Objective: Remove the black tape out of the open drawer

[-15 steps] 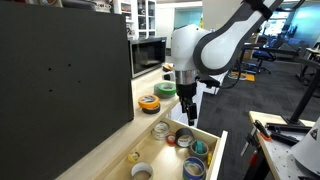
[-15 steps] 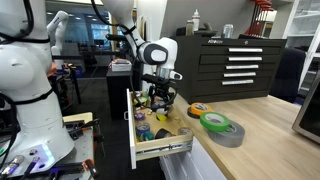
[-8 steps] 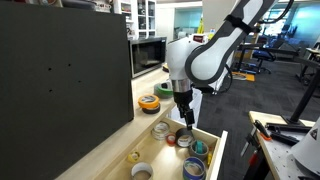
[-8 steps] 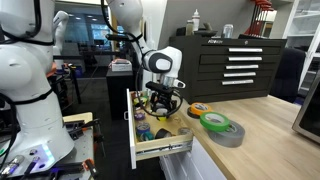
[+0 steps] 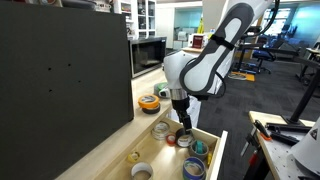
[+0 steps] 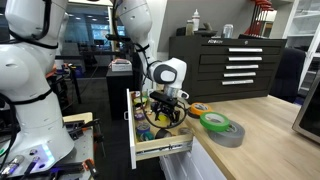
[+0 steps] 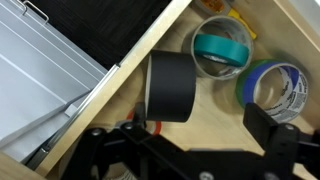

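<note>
In the wrist view the black tape (image 7: 172, 85) stands on edge on the pale floor of the open drawer (image 7: 215, 118), close to its side wall. My gripper (image 7: 200, 130) is open. One finger sits just beside the roll, the other (image 7: 266, 124) well apart, and the roll's near end lies between the two, close to the left finger. In both exterior views the gripper (image 5: 183, 122) (image 6: 160, 112) reaches down into the drawer (image 5: 221, 152) (image 6: 166, 150), and I can pick out the black tape there.
A teal roll (image 7: 220, 50) and a blue roll (image 7: 276, 85) lie in the drawer beyond the black tape, with several more rolls around. A green roll (image 6: 215, 123) and a yellow-orange roll (image 6: 199, 109) lie on the wooden counter. A black cabinet (image 5: 60, 80) stands beside the drawer.
The arm has lowered, bringing the open gripper down into the drawer towards the rolls. Nothing has been taken hold of.
</note>
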Tool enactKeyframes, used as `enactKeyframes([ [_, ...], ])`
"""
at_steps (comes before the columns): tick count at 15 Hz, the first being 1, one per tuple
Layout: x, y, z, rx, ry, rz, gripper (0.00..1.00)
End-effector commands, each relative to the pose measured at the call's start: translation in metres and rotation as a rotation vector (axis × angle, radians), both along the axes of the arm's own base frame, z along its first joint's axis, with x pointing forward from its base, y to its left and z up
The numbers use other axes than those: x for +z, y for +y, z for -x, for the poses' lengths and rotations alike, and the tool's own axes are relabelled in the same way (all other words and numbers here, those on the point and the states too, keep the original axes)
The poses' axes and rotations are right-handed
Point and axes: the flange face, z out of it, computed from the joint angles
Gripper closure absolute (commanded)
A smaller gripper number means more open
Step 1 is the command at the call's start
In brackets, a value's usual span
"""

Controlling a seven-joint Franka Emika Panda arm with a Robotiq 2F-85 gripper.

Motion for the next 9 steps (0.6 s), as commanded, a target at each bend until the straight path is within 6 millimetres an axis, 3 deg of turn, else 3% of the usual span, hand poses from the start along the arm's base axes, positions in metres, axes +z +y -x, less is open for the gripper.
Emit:
enactKeyframes([
  [1,-0.015,-0.005,-0.004,0.025,0.002,0.001,0.00],
  [9,-0.032,-0.006,0.002,0.044,0.028,-0.002,0.00],
])
